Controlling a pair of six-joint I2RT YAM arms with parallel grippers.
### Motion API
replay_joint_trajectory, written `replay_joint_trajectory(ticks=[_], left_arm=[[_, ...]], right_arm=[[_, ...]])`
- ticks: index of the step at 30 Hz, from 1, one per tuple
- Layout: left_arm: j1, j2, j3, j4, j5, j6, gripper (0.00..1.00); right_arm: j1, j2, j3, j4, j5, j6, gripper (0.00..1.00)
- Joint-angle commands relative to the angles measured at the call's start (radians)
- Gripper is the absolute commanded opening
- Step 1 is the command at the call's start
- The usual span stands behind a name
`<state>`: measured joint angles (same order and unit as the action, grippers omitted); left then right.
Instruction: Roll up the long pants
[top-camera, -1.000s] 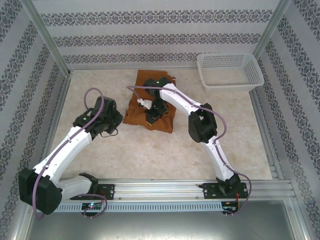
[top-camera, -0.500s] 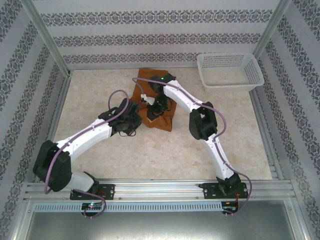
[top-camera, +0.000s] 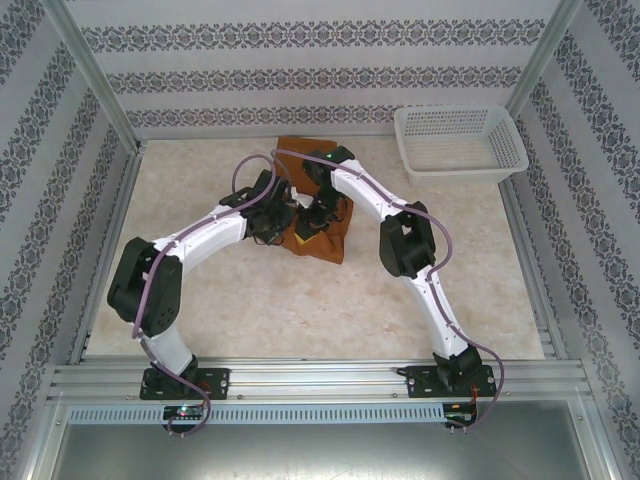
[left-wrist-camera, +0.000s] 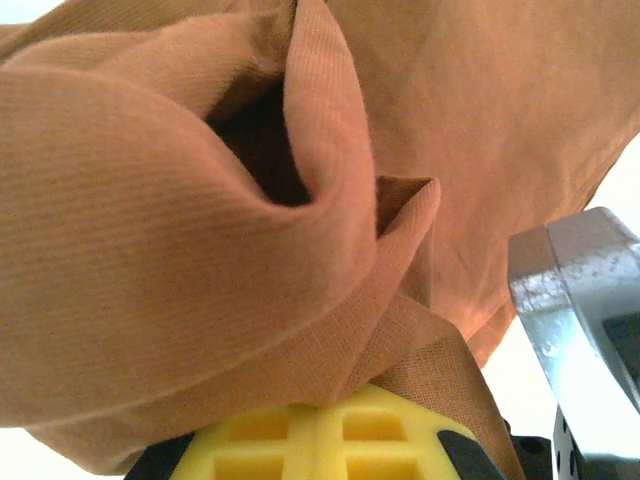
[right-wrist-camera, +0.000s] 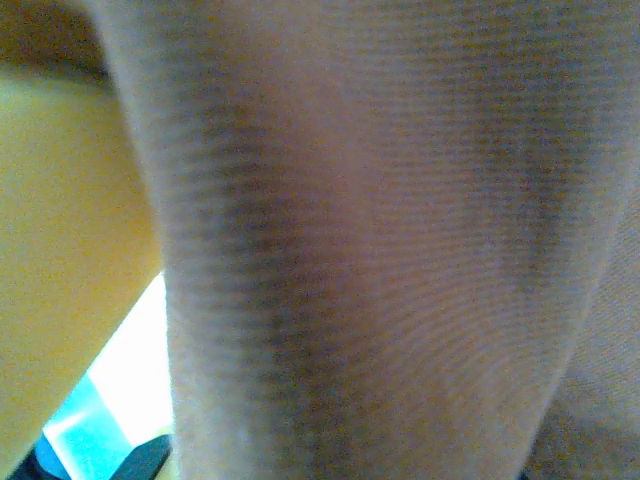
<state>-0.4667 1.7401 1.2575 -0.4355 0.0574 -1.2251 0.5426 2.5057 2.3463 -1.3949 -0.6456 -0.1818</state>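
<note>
The long pants are a rust-brown bundle folded small at the back middle of the table. Both grippers meet on it. My left gripper comes in from the left, shut, with loose folds of the pants draped over its yellow finger; I see no cloth between its jaws. My right gripper reaches down onto the bundle's middle and is shut on the cloth, which rises blurred right in front of its camera. A yellow finger shows at that view's left.
A white plastic basket stands at the back right, apart from the pants. Patterned walls and metal posts close the table's back and sides. A grey metal part of the other arm sits close beside the left gripper.
My left arm has swung from the left side of the table to the pants, its gripper staying shut. The bundle's left edge has drawn in toward the right gripper, which shifted slightly back.
</note>
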Motion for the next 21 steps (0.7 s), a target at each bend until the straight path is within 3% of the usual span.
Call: replay_joint_trajectory(ticks=[1,5,7,9,10,13,21], left_arm=[[0.058,0.065,0.012,-0.018,-0.041,0.052,0.0],[0.093,0.127,0.028,-0.012,-0.021,0.068,0.0],[0.102,0.151,0.039,-0.011,-0.009,0.076,0.0],[0.107,0.168,0.051,-0.012,-0.002,0.082,0.0],[0.107,0.175,0.057,-0.013,0.001,0.085,0.0],[0.109,0.193,0.068,-0.017,0.01,0.09,0.0],[0.115,0.191,0.063,-0.016,0.027,0.092,0.0]], right_arm=[[-0.034,0.013,-0.001,-0.062,-0.064,-0.012,0.0],[-0.048,0.021,-0.014,-0.063,-0.029,-0.018,0.04],[-0.054,0.014,-0.02,-0.055,0.0,-0.019,0.47],[-0.055,-0.008,-0.03,-0.043,0.04,-0.018,0.69],[-0.055,-0.027,-0.039,-0.031,0.069,-0.012,0.74],[-0.057,-0.109,-0.093,0.02,0.157,0.012,0.81],[-0.032,-0.335,-0.366,0.233,0.243,0.073,0.84]])
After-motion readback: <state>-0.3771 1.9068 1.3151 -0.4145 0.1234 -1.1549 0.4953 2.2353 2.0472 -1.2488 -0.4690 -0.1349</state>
